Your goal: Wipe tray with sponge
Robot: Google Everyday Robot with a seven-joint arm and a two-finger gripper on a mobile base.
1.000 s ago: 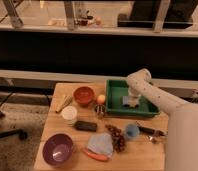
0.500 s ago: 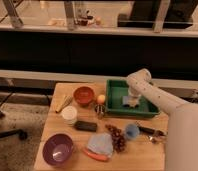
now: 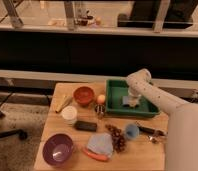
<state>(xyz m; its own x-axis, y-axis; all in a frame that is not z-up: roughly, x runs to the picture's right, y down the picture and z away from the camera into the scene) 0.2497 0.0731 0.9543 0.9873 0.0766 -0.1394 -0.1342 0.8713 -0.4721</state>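
Note:
The green tray (image 3: 116,94) sits at the back right of the wooden table. Inside it, a little left of its middle, lies the small light-blue sponge (image 3: 127,102). My white arm reaches in from the right and bends down into the tray. The gripper (image 3: 132,98) is directly over the sponge and at or very near its top. Part of the sponge is hidden by the gripper.
Left of the tray stand a red bowl (image 3: 83,95) and an orange ball (image 3: 101,99). Nearer the front are a white cup (image 3: 69,114), a black block (image 3: 85,126), a purple bowl (image 3: 58,148), a pale-blue cloth (image 3: 100,144), grapes (image 3: 116,136) and a small blue cup (image 3: 131,131).

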